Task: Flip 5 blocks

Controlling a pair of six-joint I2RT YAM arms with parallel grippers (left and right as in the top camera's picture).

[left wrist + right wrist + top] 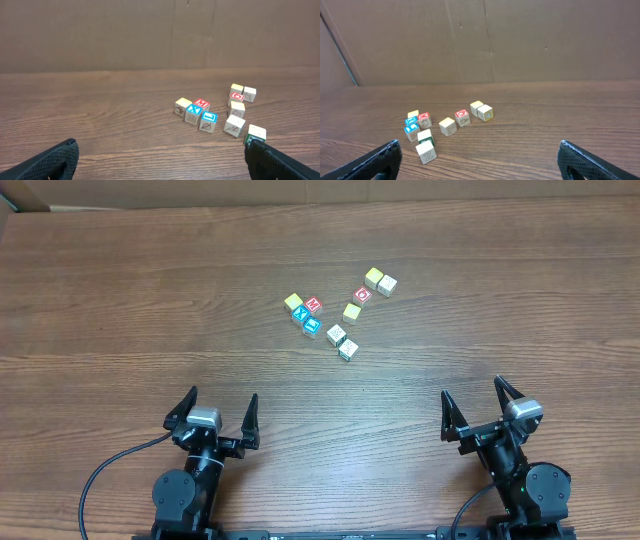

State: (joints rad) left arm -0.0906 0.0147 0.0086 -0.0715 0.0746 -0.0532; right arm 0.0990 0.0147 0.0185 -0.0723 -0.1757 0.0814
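Observation:
Several small printed blocks lie in a loose cluster on the wooden table (120,300), far ahead of both arms. On the left of the cluster are a yellow block (293,302), a red block (313,305) and two blue-faced blocks (305,321). Two pale blocks (342,341) lie closest to the arms. A yellow block (351,311), a red block (363,295) and a yellow-and-cream pair (380,281) trail off to the right. My left gripper (221,396) and right gripper (472,388) stand open near the front edge, holding nothing. The blue blocks (200,117) show in the left wrist view, and a white Z block (425,151) in the right wrist view.
A brown cardboard wall (480,40) rises behind the table's far edge. Bare wood lies between the grippers and the cluster. In the left wrist view a green-sided block (256,133) sits just beyond my right fingertip (257,150).

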